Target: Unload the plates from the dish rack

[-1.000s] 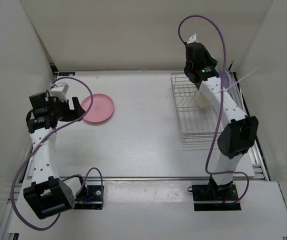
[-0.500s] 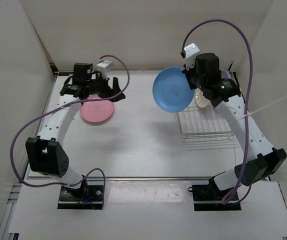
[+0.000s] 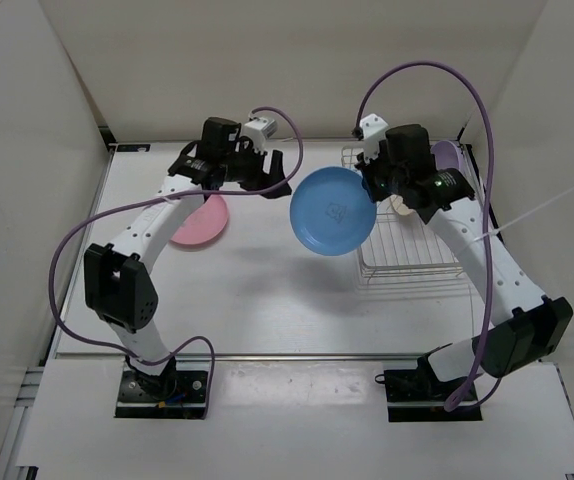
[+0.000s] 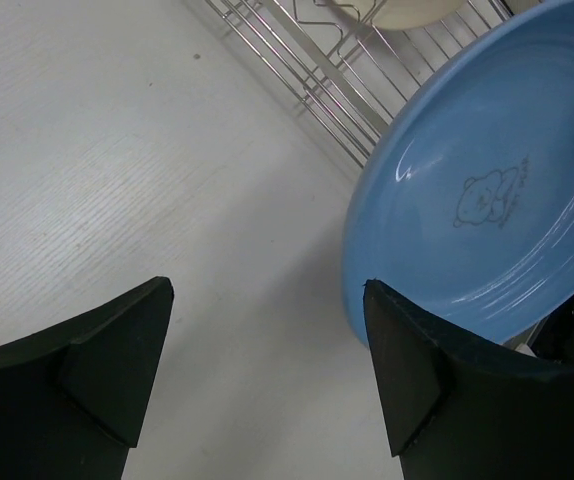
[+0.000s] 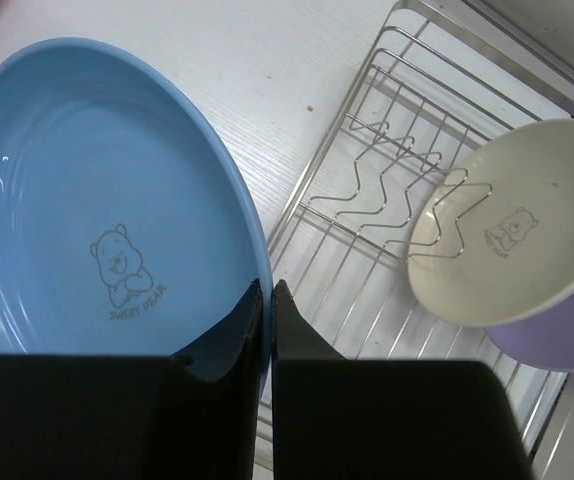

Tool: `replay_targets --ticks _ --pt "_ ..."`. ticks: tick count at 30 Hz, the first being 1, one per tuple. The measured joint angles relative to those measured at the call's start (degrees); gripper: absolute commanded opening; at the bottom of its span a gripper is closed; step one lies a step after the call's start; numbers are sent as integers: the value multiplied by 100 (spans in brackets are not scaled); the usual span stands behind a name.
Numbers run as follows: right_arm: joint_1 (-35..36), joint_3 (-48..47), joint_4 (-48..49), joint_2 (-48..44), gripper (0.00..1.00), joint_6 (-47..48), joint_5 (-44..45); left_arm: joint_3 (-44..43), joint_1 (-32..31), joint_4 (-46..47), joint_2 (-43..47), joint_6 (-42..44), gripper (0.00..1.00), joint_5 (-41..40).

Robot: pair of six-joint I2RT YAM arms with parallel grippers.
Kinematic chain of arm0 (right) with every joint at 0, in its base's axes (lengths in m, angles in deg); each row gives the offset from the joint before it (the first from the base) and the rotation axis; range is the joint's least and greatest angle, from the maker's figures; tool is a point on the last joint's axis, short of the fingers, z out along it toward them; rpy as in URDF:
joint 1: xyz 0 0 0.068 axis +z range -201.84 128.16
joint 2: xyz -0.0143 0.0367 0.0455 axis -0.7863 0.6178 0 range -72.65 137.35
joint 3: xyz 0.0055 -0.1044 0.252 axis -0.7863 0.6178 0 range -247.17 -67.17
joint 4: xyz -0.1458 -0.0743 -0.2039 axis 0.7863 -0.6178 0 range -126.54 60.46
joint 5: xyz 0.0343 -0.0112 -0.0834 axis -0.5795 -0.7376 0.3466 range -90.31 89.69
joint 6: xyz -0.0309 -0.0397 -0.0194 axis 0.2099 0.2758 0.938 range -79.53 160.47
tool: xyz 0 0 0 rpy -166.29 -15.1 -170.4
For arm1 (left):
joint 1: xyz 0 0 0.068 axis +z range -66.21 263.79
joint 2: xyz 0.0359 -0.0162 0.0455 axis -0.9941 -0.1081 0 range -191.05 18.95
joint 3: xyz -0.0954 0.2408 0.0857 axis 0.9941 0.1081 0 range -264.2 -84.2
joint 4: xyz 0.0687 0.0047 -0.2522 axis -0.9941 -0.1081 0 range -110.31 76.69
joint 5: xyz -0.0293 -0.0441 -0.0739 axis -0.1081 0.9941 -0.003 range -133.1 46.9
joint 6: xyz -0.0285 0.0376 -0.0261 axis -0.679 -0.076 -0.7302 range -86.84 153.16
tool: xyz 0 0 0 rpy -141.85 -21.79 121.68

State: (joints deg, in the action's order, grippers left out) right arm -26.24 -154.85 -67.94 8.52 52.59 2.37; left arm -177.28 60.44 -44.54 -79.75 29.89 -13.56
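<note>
My right gripper point(image 3: 371, 186) point(image 5: 267, 286) is shut on the rim of the blue plate point(image 3: 332, 210) point(image 5: 97, 200) and holds it tilted in the air, left of the dish rack point(image 3: 407, 250) point(image 5: 387, 140). In the rack a cream-white plate point(image 5: 507, 225) point(image 3: 402, 205) leans on the prongs, and a lavender plate point(image 5: 567, 340) point(image 3: 447, 153) stands behind it. My left gripper point(image 3: 272, 175) point(image 4: 267, 285) is open with nothing between its fingers. It hangs just left of the blue plate point(image 4: 487, 200), whose edge lies beside its right finger. The pink plate point(image 3: 202, 220) lies flat on the table at the left.
White walls close in the table on the left, back and right. The rack's wire edge point(image 4: 307, 60) runs behind the left gripper's view. Purple cables loop above both arms.
The right arm lifted the blue plate out of the rack and carried it left. The left arm swung from the far left, past the pink plate, to the plate's left edge.
</note>
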Motion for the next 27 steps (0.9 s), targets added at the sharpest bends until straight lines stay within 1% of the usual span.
replay_targets --ticks 1,2,4,5,6,8,9,10,11,15,16,18,19,25,26,27 --pt "-4 -2 9 -13 1 -28 -52 -13 -42 2 -31 -15 83 -13" --pt "-15 -7 22 -20 1 -72 -116 -13 -90 -11 -48 -24 83 -33" --pt "-48 -17 39 -20 1 -144 -269 -13 -188 -22 -79 -50 76 -35" --pt "-66 -24 39 -20 1 -170 -317 -13 -234 -20 -90 -61 76 -28" --pt "-81 -35 39 -20 1 -195 -348 -13 -271 -22 -98 -63 70 -15" --pt "-92 -76 39 -20 1 -249 -402 -33 -345 -37 -118 -83 63 9" --pt "-103 -105 39 -20 1 -267 -417 -55 -380 -48 -127 -81 52 24" --pt "-109 -133 46 -20 1 -278 -433 -74 -407 -59 -129 -103 47 44" --pt "-111 -162 48 -20 1 -278 -439 -92 -431 -61 -129 -107 44 50" --pt "-140 -238 87 -20 1 -295 -455 -243 -490 -79 -142 -111 44 144" --pt "-149 -245 83 -20 1 -295 -457 -271 -492 -85 -155 -114 32 170" --pt "-155 -245 74 -20 1 -284 -439 -343 -492 -94 -212 -127 21 201" --pt "-162 -245 70 -24 1 -289 -435 -369 -483 -92 -251 -131 11 205" --pt "-177 -243 -17 -24 1 -297 -365 -476 -474 -85 -452 -267 11 210" --pt "-177 -243 -13 -24 4 -297 -352 -444 -487 -46 -426 -289 11 146" --pt "-177 -243 -9 -24 31 -295 -345 -358 -492 26 -372 -326 11 81"
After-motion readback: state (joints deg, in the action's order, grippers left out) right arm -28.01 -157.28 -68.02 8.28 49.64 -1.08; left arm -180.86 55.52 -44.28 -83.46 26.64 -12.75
